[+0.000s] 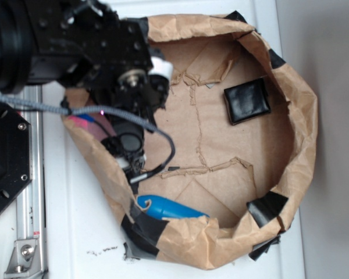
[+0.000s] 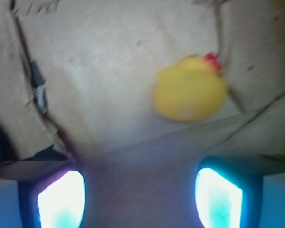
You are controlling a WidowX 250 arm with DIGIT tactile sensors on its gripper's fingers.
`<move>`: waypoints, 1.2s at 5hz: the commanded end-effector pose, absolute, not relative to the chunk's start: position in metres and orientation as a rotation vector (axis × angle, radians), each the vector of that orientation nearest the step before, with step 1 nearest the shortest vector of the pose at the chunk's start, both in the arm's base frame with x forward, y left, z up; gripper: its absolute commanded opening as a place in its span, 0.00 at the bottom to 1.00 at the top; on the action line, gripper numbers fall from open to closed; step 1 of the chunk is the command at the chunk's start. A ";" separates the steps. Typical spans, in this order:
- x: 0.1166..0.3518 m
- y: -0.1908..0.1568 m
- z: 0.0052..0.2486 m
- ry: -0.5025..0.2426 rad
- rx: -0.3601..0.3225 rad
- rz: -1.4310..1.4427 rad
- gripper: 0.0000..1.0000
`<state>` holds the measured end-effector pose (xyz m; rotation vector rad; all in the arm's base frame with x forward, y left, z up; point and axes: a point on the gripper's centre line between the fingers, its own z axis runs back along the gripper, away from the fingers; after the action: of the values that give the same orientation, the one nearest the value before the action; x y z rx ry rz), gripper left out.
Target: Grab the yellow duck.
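In the wrist view the yellow duck (image 2: 190,90) lies on brown paper, up and right of centre, with its red beak at the top right. My gripper (image 2: 140,190) is open. Its two glowing fingertips (image 2: 61,199) stand wide apart at the bottom edge with nothing between them, and the duck is beyond them, apart from both. From the exterior camera the black arm and gripper (image 1: 127,145) hang over the left side of the paper basin, and the duck is hidden under them.
A crumpled brown paper wall (image 1: 305,116) patched with black tape rings the work area. A blue bottle (image 1: 168,208) lies at the near inside edge. A black square pad (image 1: 247,100) sits at the far right. A cable (image 1: 163,136) loops off the arm.
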<state>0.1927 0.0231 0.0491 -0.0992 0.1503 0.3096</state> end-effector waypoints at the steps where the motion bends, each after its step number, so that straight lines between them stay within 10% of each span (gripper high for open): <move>1: 0.201 0.039 0.055 0.087 -0.069 0.324 1.00; 6: 0.216 0.035 0.023 0.055 0.009 0.261 1.00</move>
<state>0.2187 0.0320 0.0220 0.0078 0.0785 0.2701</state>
